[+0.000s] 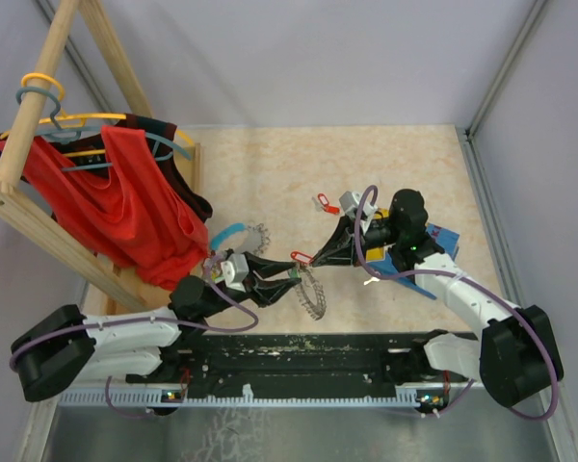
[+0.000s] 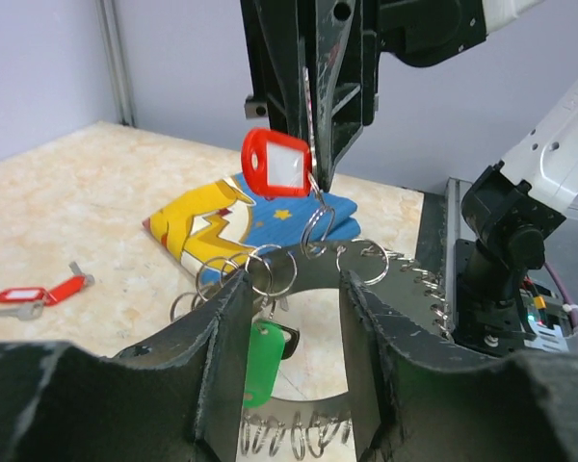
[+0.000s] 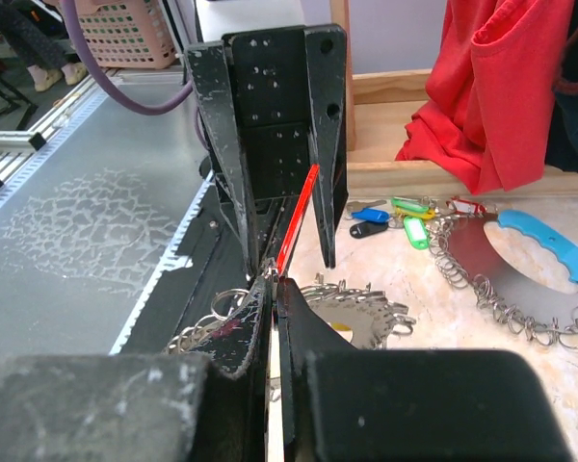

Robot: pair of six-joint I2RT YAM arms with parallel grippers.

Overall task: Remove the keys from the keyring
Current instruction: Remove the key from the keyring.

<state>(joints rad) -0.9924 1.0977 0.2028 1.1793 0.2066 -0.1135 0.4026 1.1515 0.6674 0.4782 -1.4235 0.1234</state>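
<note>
Keyring: between my left fingers, parted, gripping nothing.
Red key: pinched tight in my closed right fingers, just above it.

A red tag, green tag, grey keyring, and seemingly star-patterned blue-yellow cloth.

Wooden rack and cloth on the desk
A red shirt hung on the wooden rack, left; the cloth, blue and yellow, lay flat.
</note>
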